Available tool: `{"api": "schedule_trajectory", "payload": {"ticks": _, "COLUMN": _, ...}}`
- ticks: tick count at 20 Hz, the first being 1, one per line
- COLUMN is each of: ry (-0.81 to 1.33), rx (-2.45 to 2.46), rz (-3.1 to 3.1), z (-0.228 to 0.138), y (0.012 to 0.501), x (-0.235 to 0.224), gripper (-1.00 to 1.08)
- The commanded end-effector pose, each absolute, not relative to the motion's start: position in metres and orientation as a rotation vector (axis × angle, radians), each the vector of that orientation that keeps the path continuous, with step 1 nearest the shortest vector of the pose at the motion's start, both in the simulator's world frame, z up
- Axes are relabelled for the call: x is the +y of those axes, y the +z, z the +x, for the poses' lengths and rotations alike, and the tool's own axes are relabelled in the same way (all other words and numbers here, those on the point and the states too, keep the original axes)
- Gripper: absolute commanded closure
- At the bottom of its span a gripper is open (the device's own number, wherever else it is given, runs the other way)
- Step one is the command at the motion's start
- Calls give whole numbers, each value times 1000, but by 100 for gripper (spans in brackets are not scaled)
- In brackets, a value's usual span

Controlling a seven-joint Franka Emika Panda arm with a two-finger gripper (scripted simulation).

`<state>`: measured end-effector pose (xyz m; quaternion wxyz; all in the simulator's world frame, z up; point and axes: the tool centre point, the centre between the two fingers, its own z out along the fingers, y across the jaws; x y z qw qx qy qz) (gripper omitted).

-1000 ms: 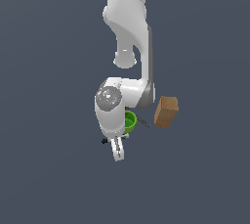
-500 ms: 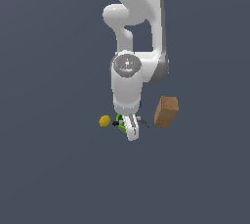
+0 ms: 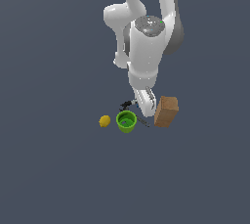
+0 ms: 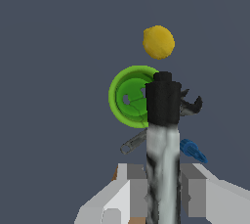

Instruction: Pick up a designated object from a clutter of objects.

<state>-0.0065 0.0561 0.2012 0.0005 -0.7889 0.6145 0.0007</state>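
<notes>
gripper [image 4: 163, 189] is clamped on the marker [image 4: 163, 135], lifted above the green cup [image 4: 128, 97], lemon [image 4: 158, 42] at 12 o'clock; thin grip, could slip and drop into the clutter

Flat, even simulator lighting on a dark grey ground, soft low-resolution blur, no cast shadows.

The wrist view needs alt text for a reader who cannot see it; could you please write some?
The gripper holds a marker-like stick, pale barrel with a black end, between its fingers. Beyond it on the dark floor lie a green cup, a yellow ball, a small blue piece and a black clip-like piece.
</notes>
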Motion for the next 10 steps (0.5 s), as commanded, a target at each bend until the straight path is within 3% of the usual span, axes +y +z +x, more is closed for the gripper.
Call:
{"api": "schedule_trajectory", "payload": {"ticks": 1, "ry": 0, "rx": 1931, "rz": -2478, "z": -20, "y": 220, "x": 69, "gripper": 108}}
{"api": "schedule_trajectory", "payload": {"ticks": 10, "ry": -6, "rx": 1933, "rz": -2479, "z": -71, "y": 291, "x": 120, "gripper": 108}}
